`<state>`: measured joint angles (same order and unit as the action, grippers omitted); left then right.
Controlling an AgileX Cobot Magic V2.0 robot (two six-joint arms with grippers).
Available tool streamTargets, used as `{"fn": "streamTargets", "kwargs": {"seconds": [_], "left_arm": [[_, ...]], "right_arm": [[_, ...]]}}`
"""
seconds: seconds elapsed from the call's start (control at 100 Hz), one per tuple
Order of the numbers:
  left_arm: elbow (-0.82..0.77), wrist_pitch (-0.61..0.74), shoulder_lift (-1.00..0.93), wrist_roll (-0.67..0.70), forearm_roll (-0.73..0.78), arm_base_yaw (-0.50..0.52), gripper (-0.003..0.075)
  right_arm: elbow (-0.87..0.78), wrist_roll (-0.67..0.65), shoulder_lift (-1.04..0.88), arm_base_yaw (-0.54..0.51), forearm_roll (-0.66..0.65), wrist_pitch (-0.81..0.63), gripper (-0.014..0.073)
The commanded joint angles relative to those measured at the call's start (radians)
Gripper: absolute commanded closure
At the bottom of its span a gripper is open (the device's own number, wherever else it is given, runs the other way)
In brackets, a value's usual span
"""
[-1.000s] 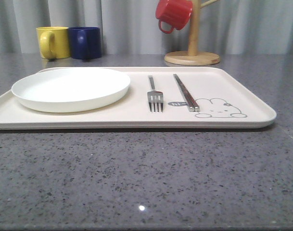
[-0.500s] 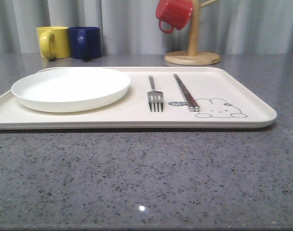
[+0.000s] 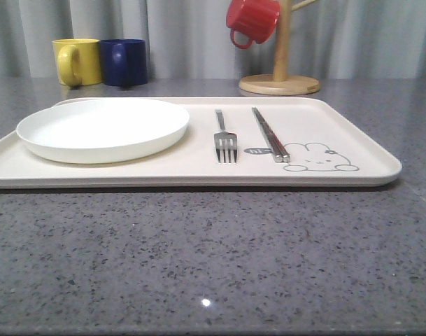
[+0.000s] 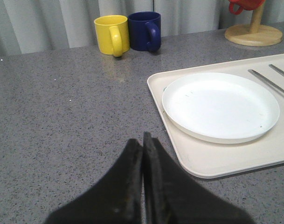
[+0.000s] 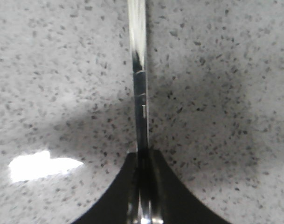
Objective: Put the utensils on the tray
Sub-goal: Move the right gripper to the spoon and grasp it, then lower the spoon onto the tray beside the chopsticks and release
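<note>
The cream tray lies on the grey speckled table, with a white plate on its left part. Just right of the plate lies a fork, tines toward the camera, and beside it a pair of chopsticks, roughly parallel to the fork; their near ends lie next to a grey rabbit drawing. A small dark label sits between the fork tines and the rabbit, its writing too small to read. Behind the tray stand a yellow mug and a blue mug side by side, and a wooden stand with a red mug hanging on it. In the left wrist view the left gripper hangs over bare table near the tray's corner, its fingers pressed together on nothing. In the right wrist view the right gripper is clamped on a slim shiny utensil handle over the table; which utensil it is cannot be told.
</note>
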<state>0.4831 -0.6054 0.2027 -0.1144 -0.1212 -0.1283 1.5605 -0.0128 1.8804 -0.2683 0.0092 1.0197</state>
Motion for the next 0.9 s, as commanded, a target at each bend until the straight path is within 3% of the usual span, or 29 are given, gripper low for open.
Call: {"fn": "streamTargets", "kwargs": {"seconds": [0.0,0.41,0.69,0.89], "left_arm": [[0.023,0.077,0.012,0.008,-0.010,-0.005,0.0739],[0.023,0.077,0.012,0.008,-0.010,-0.005,0.0739],[0.023,0.077,0.012,0.008,-0.010,-0.005,0.0739],[0.023,0.077,0.012,0.008,-0.010,-0.005,0.0739]], "right_arm": [[0.026,0.013,-0.108,0.027,0.015,-0.018,0.0676],[0.025,0.013,-0.240,0.362,0.131,0.007,0.0674],[0.024,-0.212,-0.184,0.509,0.149,-0.048,0.0674],[0.024,-0.280,-0.113,0.552,0.153,-0.075,0.0674]]}}
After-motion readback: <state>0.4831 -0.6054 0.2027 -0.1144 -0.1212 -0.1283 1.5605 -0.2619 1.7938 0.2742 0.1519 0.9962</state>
